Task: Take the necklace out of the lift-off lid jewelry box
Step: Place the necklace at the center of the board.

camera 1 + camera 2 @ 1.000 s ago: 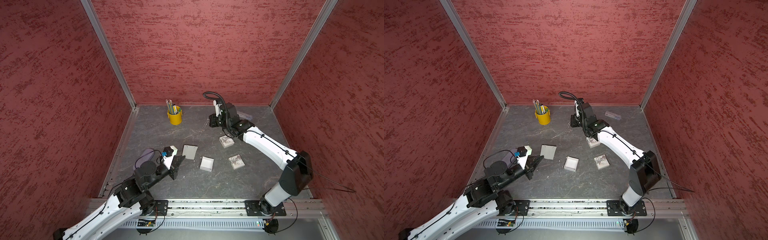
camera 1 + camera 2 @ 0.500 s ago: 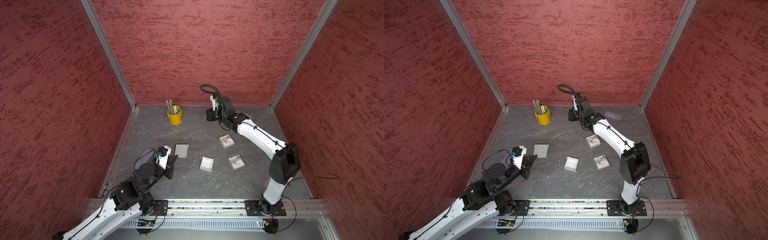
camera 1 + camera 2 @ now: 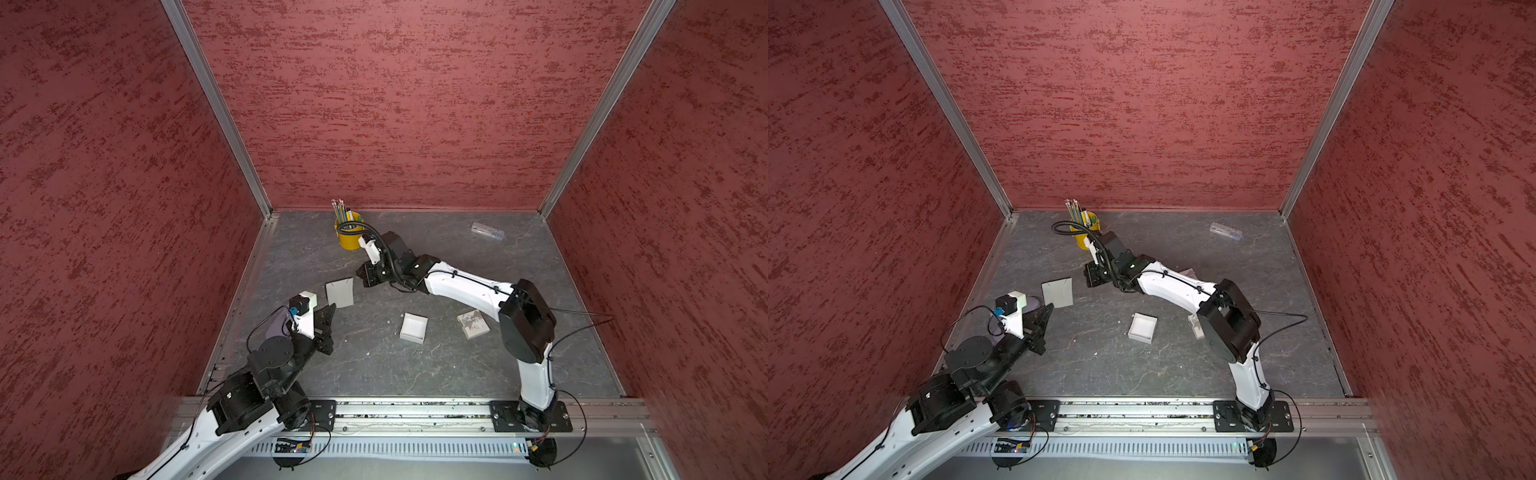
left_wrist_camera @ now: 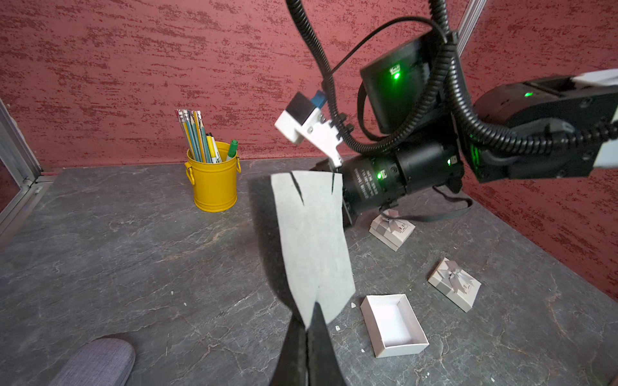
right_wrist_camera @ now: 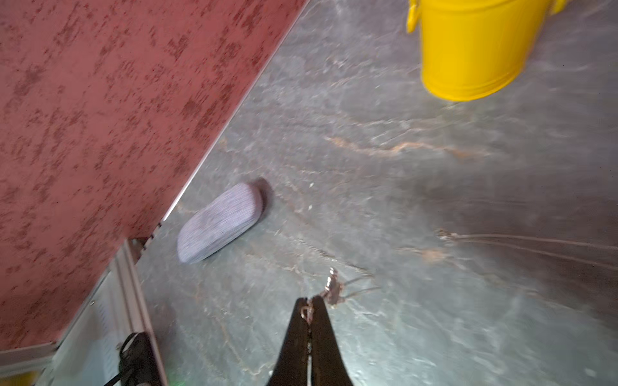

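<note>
Left of centre in both top views, the left gripper (image 3: 331,309) was clamped on a grey card (image 3: 340,292); the right gripper (image 3: 365,279) hung just right of it, and the open jewelry box (image 3: 414,328) lay lower, mid-frame. In the left wrist view, closed jaws pinched the card's near edge. In the right wrist view, the right gripper's tips squeezed the necklace (image 5: 332,288), its blurred chain trailing over the table (image 5: 401,167).
</note>
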### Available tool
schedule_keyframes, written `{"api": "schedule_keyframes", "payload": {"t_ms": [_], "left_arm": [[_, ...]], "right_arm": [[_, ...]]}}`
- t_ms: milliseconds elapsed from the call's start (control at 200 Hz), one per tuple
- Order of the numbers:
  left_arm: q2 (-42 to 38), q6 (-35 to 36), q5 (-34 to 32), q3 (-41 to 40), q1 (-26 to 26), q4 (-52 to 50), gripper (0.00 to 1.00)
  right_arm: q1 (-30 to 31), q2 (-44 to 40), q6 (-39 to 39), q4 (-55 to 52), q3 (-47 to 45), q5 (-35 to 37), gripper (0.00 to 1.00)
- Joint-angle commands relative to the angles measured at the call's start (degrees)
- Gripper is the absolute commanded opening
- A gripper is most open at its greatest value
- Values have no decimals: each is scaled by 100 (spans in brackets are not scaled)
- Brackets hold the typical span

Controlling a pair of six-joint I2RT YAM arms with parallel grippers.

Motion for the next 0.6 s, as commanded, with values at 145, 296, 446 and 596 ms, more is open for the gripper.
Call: {"api": "schedule_keyframes", "payload": {"t_ms": [145,296,446,596], "left_arm": [[250,-273,9,-216,28,110,0],[620,-310,183,-315,41,458,0],[1082,-344,386,-377,53,852,0],[1521,-384,618,-431,96,1238,0]], "right_arm": [[-151,122,37,199,-207,19,0],[-506,-94,-5,163,-712,280,0],[-894,-269,-143,225,-1217,425,0],[-1209,-263,-335,128,-1451,627,0]]}}
